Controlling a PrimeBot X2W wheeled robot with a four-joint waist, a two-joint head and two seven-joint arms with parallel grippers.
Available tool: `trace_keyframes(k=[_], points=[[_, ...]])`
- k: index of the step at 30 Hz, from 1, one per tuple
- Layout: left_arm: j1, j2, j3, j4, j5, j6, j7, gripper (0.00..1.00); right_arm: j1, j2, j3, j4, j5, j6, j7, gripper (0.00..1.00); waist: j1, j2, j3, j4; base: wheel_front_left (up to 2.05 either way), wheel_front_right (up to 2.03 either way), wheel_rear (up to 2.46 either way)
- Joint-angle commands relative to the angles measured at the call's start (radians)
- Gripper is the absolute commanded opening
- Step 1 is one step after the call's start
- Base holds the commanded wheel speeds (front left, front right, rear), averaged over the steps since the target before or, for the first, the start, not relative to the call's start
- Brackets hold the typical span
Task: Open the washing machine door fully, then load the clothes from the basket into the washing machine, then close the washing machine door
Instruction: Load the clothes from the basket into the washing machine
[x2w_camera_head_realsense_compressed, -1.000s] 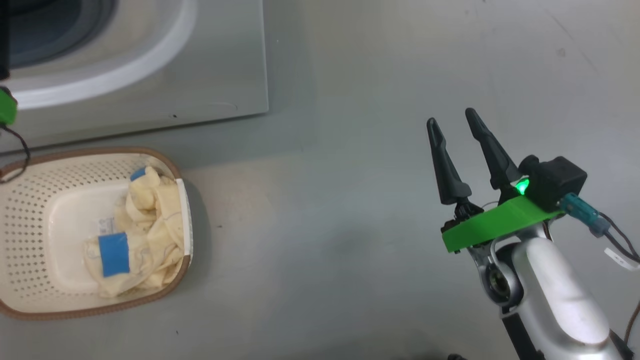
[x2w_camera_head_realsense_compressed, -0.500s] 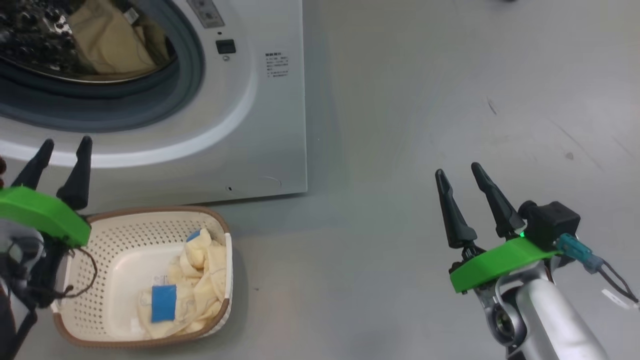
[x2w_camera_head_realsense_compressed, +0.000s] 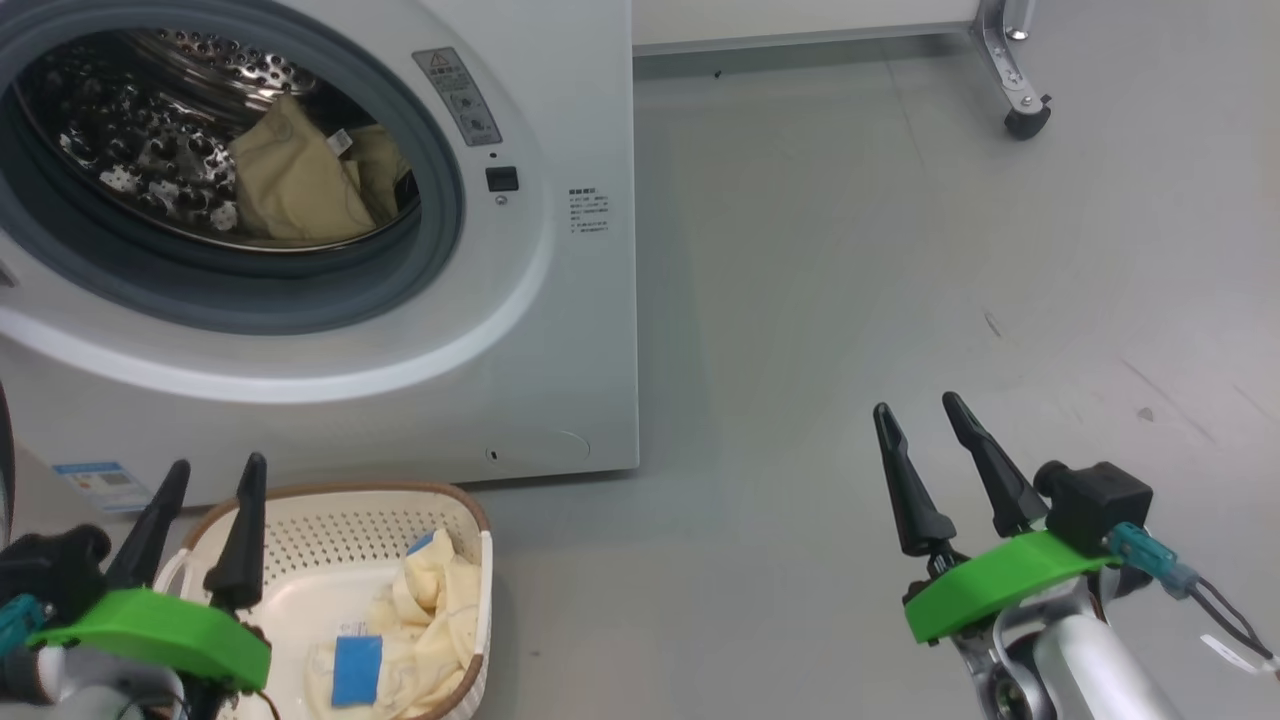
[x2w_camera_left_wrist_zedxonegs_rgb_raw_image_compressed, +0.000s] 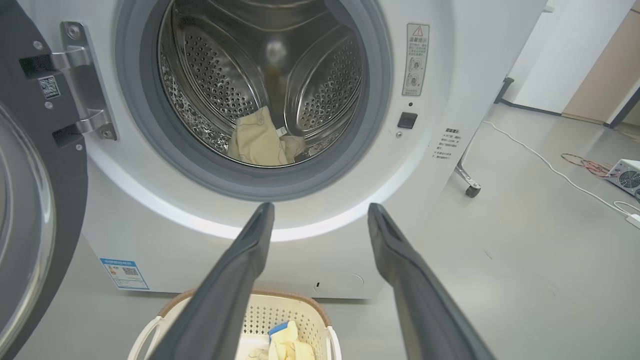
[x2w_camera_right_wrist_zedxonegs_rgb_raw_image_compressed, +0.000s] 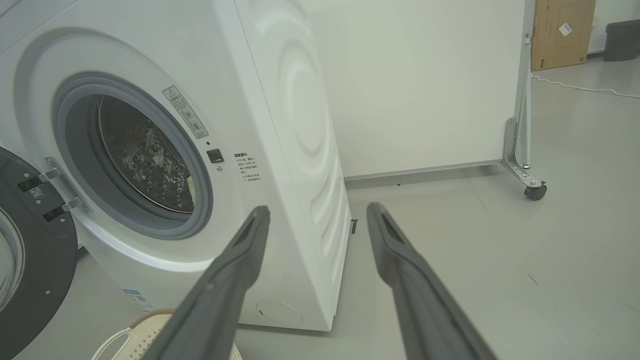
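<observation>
Loading step: with the washing machine door (x2w_camera_left_wrist_zedxonegs_rgb_raw_image_compressed: 70, 200) open and one garment (x2w_camera_head_realsense_compressed: 290, 185) in the drum (x2w_camera_head_realsense_compressed: 150, 130), the left pincer (x2w_camera_head_realsense_compressed: 217, 465), released and empty, hangs by the basket (x2w_camera_head_realsense_compressed: 350, 490) at the foot of the washing machine (x2w_camera_head_realsense_compressed: 560, 330) and should drop onto the middle of the clothes (x2w_camera_head_realsense_compressed: 420, 620), clear of the rim; the right pincer (x2w_camera_head_realsense_compressed: 915, 405) is likewise released.

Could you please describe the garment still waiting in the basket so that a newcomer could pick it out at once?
Start at the big white washing machine. On the floor right before it stands a small cream perforated basket with a brown rim; the garment lies crumpled in its right side. Unlike the cream cloth already in the drum, it shows a bright blue patch.
</observation>
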Motion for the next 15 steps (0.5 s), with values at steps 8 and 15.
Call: trace_keyframes(k=[8,15], points=[[0.102,-0.034,0.143,-0.126,0.115,0.034,-0.011,1.00,-0.008,0.002,0.021,-0.037,0.014,0.000,-0.001,1.00,0.0002,-0.0001,-0.028,-0.003,0.00,0.00,0.00],[0.157,-0.089,0.186,-0.148,0.192,0.015,-0.011,1.00,-0.004,0.002,0.022,-0.038,0.016,0.000,0.000,1.00,0.0002,-0.0001,-0.031,0.000,0.00,0.00,0.00]])
